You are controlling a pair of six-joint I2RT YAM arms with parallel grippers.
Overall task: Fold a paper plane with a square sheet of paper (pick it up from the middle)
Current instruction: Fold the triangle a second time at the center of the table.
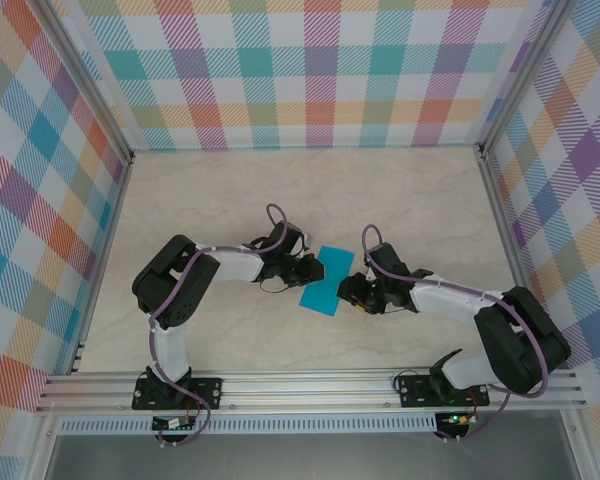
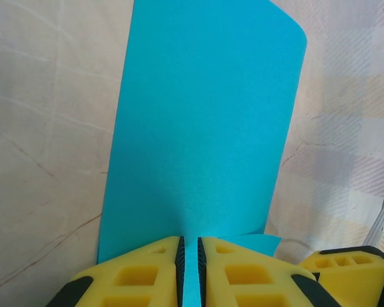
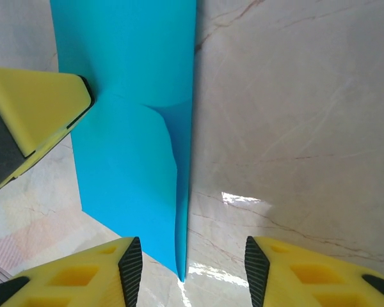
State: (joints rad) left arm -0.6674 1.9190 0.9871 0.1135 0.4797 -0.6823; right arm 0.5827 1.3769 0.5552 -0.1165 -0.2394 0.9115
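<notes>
The square sheet of paper (image 1: 325,278), bright cyan, sits mid-table between both grippers, bent over on itself into a narrow doubled strip. My left gripper (image 1: 308,268) is slightly open over its left side. In the left wrist view the paper (image 2: 205,128) runs down into the thin slot between the pads of that gripper (image 2: 191,246). My right gripper (image 1: 352,292) is open. In the right wrist view the sheet's (image 3: 131,141) lower corner hangs between that gripper's (image 3: 189,256) spread fingers, touching neither. A left fingertip (image 3: 38,109) presses the sheet's left side.
The pale marble tabletop (image 1: 280,200) lies bare around the paper. Plaid walls (image 1: 320,70) close the back and both sides. An aluminium rail (image 1: 310,385) runs along the near edge by the arm bases. One yellow right finger (image 2: 345,265) sits at the lower right of the left wrist view.
</notes>
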